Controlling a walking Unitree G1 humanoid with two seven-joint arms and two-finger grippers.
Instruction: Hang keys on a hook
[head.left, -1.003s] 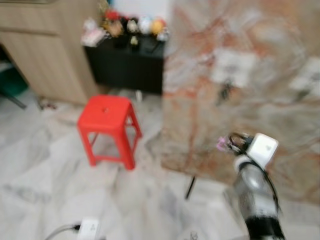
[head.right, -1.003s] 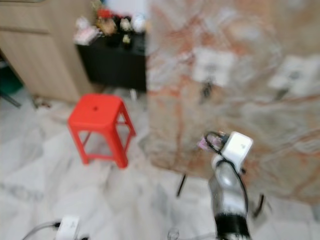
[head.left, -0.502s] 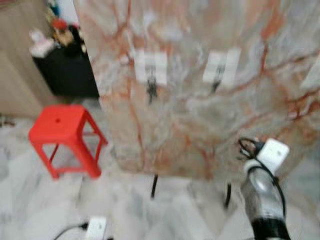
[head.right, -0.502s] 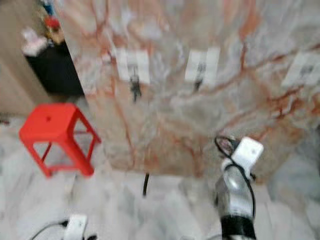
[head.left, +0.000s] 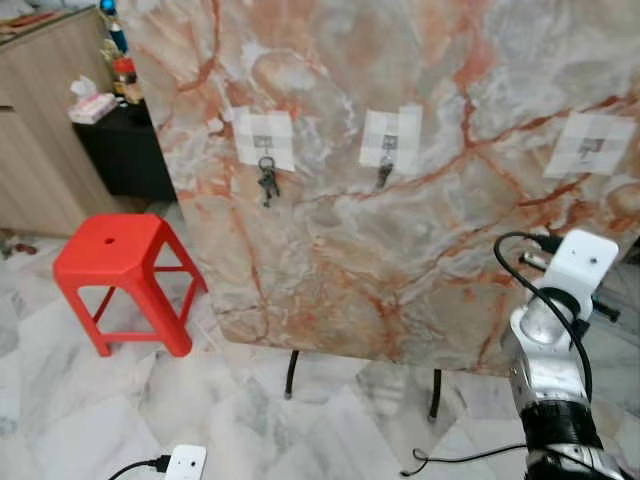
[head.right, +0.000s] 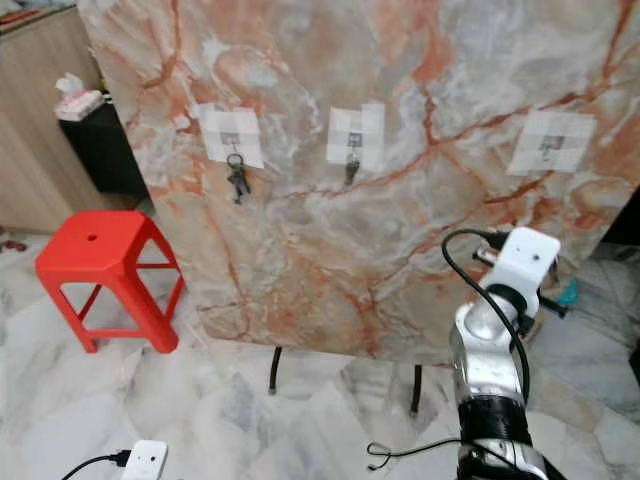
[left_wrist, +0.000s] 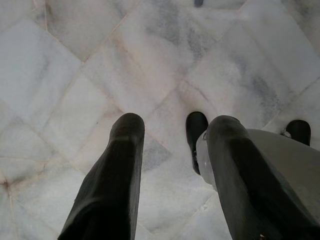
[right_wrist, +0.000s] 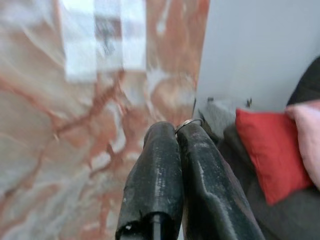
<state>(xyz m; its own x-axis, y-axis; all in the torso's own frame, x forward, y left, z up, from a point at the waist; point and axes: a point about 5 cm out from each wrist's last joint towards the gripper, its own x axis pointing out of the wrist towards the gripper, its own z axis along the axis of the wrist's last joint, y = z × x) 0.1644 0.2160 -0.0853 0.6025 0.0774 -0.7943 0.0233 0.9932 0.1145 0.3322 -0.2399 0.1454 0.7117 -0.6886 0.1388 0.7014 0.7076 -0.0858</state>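
Note:
A marble board (head.left: 400, 200) stands in front of me with three white hook patches. A bunch of keys (head.left: 266, 185) hangs on the left hook and a single key (head.left: 384, 176) on the middle hook. The right hook (head.left: 591, 146) has nothing on it. My right arm (head.left: 545, 340) is raised in front of the board's lower right part, below that hook. In the right wrist view my right gripper (right_wrist: 179, 131) is shut, with a metal key ring (right_wrist: 188, 122) showing at its tips and the blurred right hook patch (right_wrist: 105, 35) beyond. My left gripper (left_wrist: 172, 127) hangs open over the floor.
A red plastic stool (head.left: 125, 262) stands left of the board, with a black cabinet (head.left: 125, 155) and a wooden cupboard (head.left: 40, 140) behind it. My left arm's white camera mount (head.left: 183, 463) and its black cable (head.left: 450, 460) are above the marble floor. A red cushion (right_wrist: 265, 152) lies past the board's right edge.
The camera has swung to the right and the blur has cleared, so the board with its hooks now faces me. My right arm stays raised with its gripper shut.

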